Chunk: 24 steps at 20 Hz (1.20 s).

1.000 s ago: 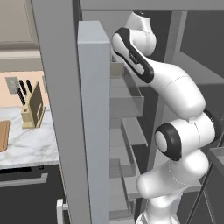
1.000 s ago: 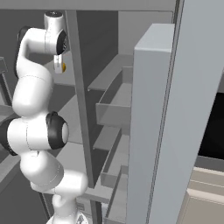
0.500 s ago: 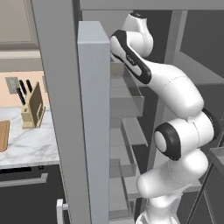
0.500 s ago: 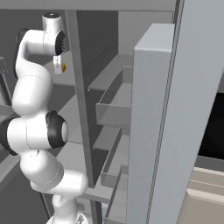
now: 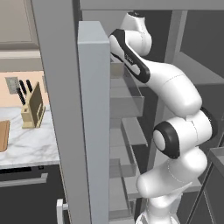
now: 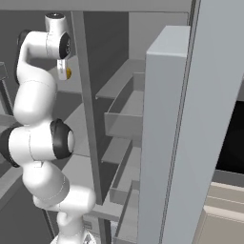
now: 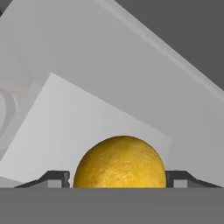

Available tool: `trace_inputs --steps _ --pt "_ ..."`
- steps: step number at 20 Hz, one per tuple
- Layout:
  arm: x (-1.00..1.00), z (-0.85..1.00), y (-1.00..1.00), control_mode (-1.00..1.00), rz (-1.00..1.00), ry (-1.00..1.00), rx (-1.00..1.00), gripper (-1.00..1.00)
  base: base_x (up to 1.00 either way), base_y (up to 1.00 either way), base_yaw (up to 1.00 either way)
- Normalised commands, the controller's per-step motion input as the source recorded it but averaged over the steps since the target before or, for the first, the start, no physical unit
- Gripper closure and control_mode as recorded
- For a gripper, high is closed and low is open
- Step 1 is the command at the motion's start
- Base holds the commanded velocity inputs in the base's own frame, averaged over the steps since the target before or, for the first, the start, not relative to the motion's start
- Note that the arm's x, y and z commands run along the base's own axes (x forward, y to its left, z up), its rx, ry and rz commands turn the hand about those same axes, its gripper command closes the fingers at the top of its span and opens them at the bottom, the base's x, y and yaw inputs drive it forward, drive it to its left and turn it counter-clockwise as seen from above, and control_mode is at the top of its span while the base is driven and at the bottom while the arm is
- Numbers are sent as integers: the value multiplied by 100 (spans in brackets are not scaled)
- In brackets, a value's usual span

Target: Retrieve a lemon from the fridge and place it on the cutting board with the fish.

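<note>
- Yellow and dimpled, the lemon (image 7: 119, 162) sits at the bottom centre of the hand view, on a pale fridge shelf (image 7: 87, 127).
- It looks nearly round from here; its long axis and which way its ends point cannot be told.
- The claw (image 7: 118, 178) brackets it, one dark fingertip (image 7: 54, 178) at each side, both close to the peel. Whether they already press on it I cannot tell.
- In the right base view the lemon (image 6: 69, 73) shows as a small yellow spot at upper left, just beside the hand, deep inside the open fridge (image 6: 167, 143).
- Progress, as I judge it: the reach is done, the grasp is at hand; lifting out and carrying remain.
- The board (image 5: 3, 135) shows at the left edge of the left base view, on the marble desk (image 5: 30, 146) near the knife block (image 5: 33, 107).
</note>
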Motion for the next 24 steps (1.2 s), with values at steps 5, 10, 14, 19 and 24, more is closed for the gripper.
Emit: trace_inputs --steps 5,10,14,19,24 --pt "0 -1 0 -100 0 0 0 100 0 0 0" --pt "-16 0 0 -100 -3 0 0 100 0 0 0" --pt "-46 0 0 -100 -12 -6 0 100 0 0 0" --pt "-63 -10 0 -100 -10 -11 0 100 0 0 0" --pt "-57 0 -2 -100 -8 -6 0 100 0 0 0"
